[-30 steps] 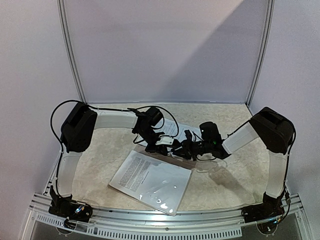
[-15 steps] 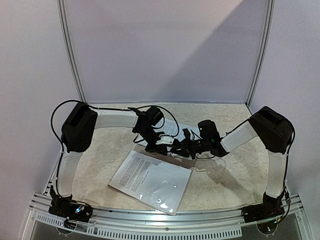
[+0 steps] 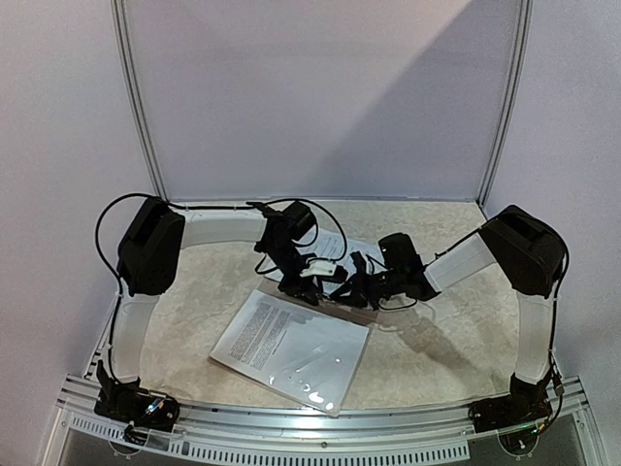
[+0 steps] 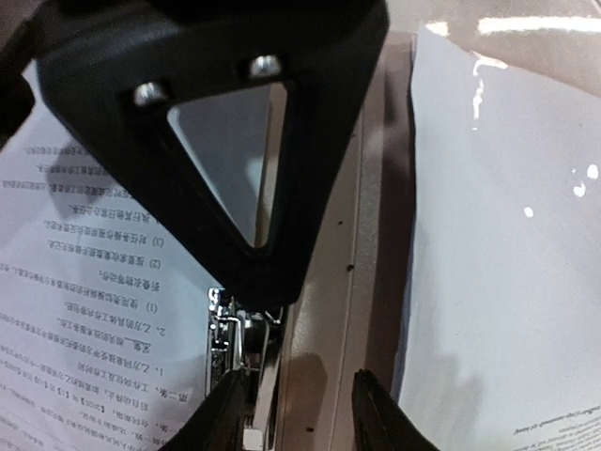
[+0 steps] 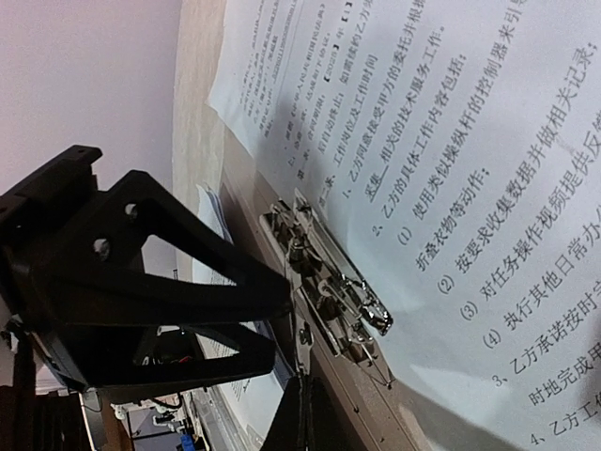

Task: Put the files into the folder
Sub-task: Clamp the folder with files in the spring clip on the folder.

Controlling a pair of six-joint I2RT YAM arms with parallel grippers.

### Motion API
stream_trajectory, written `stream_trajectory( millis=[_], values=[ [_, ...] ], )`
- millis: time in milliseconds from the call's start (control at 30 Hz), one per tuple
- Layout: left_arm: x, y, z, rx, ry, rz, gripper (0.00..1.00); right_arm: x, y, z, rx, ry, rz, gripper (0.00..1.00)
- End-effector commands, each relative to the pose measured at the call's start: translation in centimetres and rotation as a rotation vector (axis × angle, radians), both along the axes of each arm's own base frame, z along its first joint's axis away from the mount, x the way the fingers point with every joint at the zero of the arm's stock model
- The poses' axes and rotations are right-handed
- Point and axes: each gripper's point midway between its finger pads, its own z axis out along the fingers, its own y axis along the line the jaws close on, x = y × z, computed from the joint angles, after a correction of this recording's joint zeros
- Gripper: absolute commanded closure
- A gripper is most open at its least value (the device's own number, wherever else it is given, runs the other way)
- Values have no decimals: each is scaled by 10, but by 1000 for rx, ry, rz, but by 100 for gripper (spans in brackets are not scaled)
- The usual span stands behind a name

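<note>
The tan folder (image 3: 351,309) lies open between the arms, with its spine (image 4: 329,310) and metal clip (image 4: 230,329) in the middle. One of the files (image 3: 291,345), printed and glossy, covers the near leaf, and another (image 3: 335,249) lies on the far leaf. My left gripper (image 4: 300,415) is open, its fingertips straddling the spine just past the clip. My right gripper (image 5: 305,418) is shut, its tips down at the spine beside the clip (image 5: 333,282), with nothing seen held. Printed sheets (image 5: 470,188) reach up to the clip. Both grippers meet over the spine, left gripper (image 3: 312,282) and right gripper (image 3: 342,288).
The beige tabletop (image 3: 213,291) is bounded by a metal rail (image 3: 320,417) at the near edge and white walls behind and beside. The near sheet's corner reaches almost to that rail. Cables loop over both wrists.
The left gripper's jaws have opened. The right gripper has shut and shifted slightly left toward the left gripper. Folder and sheets lie as before.
</note>
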Motion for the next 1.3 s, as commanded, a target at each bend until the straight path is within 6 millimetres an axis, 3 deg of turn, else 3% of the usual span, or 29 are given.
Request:
stream_trajectory(
  millis=[0,100,233,400,633,933,1267],
  values=[
    [2,2,46,-41,-17,47,58,-15,-31,-72,-226,127,-39,100],
    [3,22,46,-3,-8,111,60,-17,-36,-81,-258,125,-30,100],
    [1,49,23,87,21,183,70,-18,-40,-88,-292,127,-31,100],
    [-11,65,-14,136,51,212,70,-15,-41,-93,-320,118,-31,99],
    [-24,83,-47,198,26,181,70,-13,-65,-115,-472,129,-86,99],
    [-43,88,-56,192,72,130,70,-10,-72,-137,-538,135,-91,99],
    [-49,89,-58,200,89,105,70,-27,-85,-163,-619,195,-36,99]
  ],
)
